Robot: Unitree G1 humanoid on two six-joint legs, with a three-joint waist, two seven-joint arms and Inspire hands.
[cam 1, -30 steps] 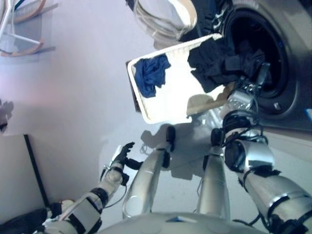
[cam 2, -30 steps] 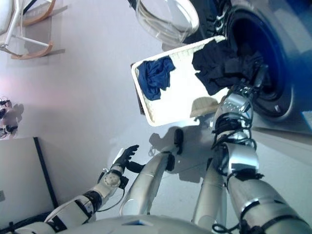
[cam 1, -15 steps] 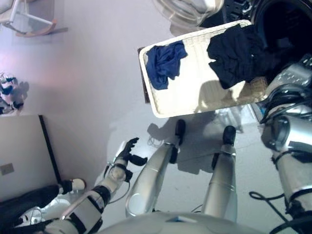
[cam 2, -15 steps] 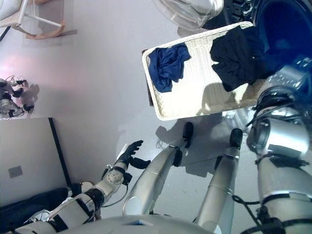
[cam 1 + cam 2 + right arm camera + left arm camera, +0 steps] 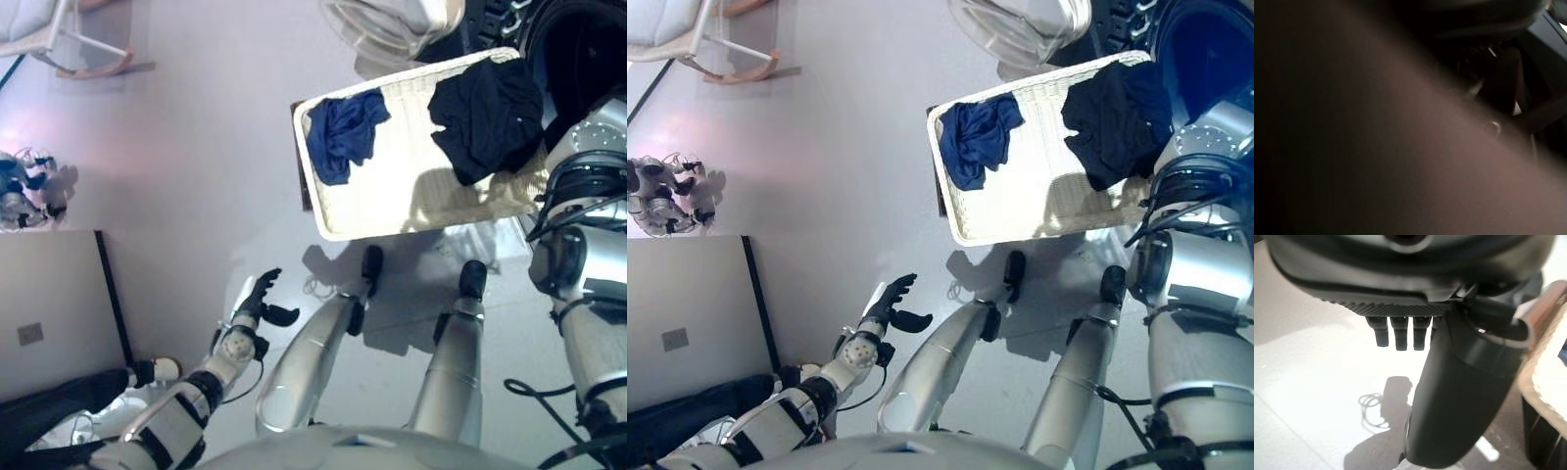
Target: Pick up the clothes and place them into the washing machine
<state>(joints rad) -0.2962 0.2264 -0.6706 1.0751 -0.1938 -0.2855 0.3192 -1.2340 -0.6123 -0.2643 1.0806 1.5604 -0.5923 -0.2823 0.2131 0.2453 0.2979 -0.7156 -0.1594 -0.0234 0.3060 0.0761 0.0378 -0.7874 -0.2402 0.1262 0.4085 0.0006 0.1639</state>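
Robot hand on the left hangs slack and empty well clear of the white basket, seemingly spare, while blue clothes and black clothes lie inside it beside the washing machine; the right one's fingers I cannot tell.

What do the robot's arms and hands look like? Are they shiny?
Yes, the arms are shiny silver-grey tubes with black rings and joints. The left hand is dark, with thin black fingers and a white patch on the back. The right hand is not visible, only its chunky silver arm wrapped in black bands.
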